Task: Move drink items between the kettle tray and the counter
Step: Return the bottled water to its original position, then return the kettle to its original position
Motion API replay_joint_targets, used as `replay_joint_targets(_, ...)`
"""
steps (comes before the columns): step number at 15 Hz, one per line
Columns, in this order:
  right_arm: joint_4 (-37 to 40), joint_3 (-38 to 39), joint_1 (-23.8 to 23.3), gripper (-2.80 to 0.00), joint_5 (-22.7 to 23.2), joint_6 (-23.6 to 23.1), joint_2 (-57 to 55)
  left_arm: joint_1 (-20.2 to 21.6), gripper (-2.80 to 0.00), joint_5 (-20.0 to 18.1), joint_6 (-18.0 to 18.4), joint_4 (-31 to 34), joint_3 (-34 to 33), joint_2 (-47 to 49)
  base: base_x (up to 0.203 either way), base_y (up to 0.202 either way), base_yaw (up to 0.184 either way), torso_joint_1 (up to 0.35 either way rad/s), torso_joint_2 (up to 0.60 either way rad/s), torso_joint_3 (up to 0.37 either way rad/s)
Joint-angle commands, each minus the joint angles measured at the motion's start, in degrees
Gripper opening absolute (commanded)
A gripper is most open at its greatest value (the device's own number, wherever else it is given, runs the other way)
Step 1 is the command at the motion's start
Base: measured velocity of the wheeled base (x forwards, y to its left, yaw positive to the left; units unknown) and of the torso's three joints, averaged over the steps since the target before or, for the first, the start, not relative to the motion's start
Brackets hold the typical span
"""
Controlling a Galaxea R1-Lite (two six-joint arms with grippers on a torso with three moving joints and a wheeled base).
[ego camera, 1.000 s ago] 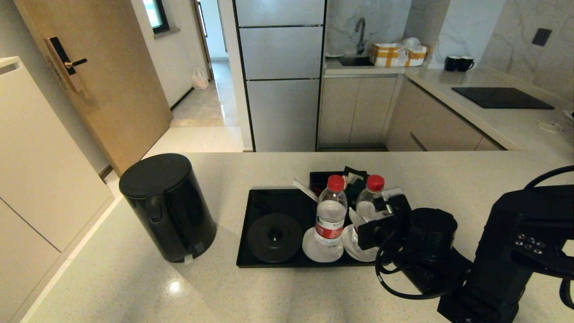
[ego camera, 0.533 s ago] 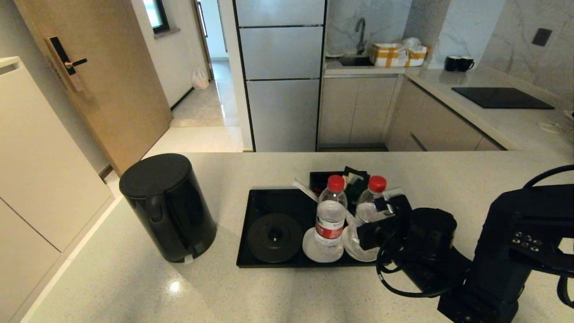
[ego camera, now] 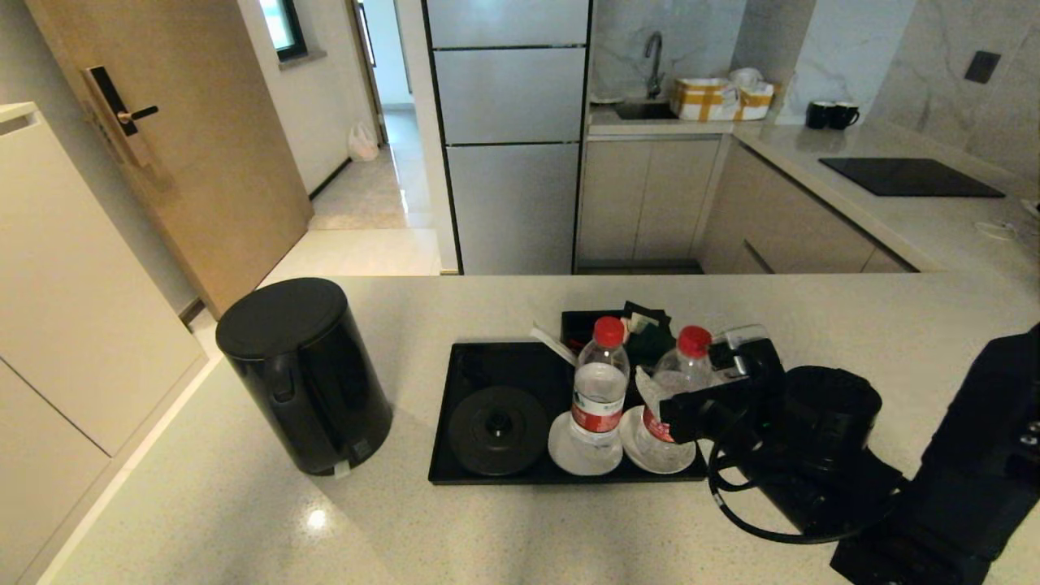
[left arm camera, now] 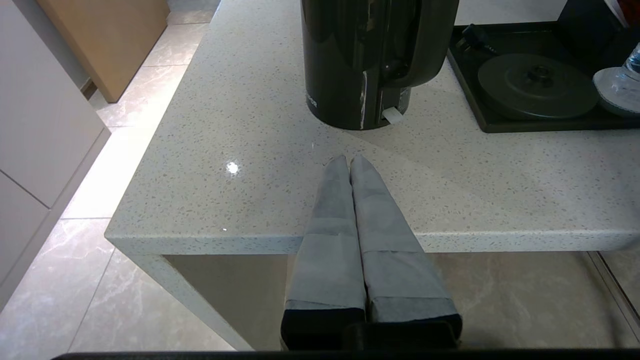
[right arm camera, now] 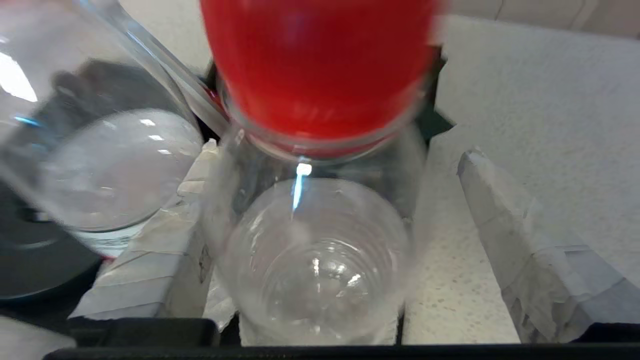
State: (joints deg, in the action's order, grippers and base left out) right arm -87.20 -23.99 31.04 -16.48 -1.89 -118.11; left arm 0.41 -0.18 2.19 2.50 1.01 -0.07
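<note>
The black kettle (ego camera: 305, 374) stands on the beige counter (ego camera: 853, 317), left of the kettle tray (ego camera: 467, 475); its base disc (ego camera: 497, 431) is bare. Two red-capped bottles stand on saucers in the tray. My right gripper (ego camera: 686, 370) is open and straddles the right bottle (ego camera: 681, 382), which leans right. In the right wrist view that bottle (right arm camera: 315, 250) lies against one finger (right arm camera: 150, 250), with a gap to the other finger (right arm camera: 520, 240). The left bottle (ego camera: 600, 390) (right arm camera: 100, 165) stands upright beside it. My left gripper (left arm camera: 349, 160) is shut, parked at the counter's near edge before the kettle (left arm camera: 370, 55).
A black box of sachets (ego camera: 617, 325) sits behind the bottles. White saucers (ego camera: 569, 455) lie under them. The counter's left edge (ego camera: 162, 422) drops to the floor close beside the kettle. A second counter with a cooktop (ego camera: 906, 176) is far right.
My right arm has moved right and a little away from me. The right bottle's cap shifted right with it, and that bottle now leans.
</note>
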Motion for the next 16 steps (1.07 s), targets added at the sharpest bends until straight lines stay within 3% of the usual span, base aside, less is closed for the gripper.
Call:
replay_joint_targets(1,-0.5,1.4,0.1,0.00,-0.1,0.0,3.6,0.0,-2.80,0.0,0.0,-0.1,0.0,0.1,0.000,0.000,0.000,0.000,0.00,0.000)
replay_joint_targets(9,-0.2,6.8,0.1,0.00,0.3,-0.4,12.8,0.0,-2.80,-0.6,0.1,-0.7,-0.2,0.1,0.000,0.000,0.000,0.000,0.00,0.000)
replay_joint_targets(16,14.0,6.3,0.1,0.00,0.5,-0.5,28.1,0.0,-2.80,-0.5,-0.1,-1.0,-0.5,0.1,0.000,0.000,0.000,0.000,0.00,0.000)
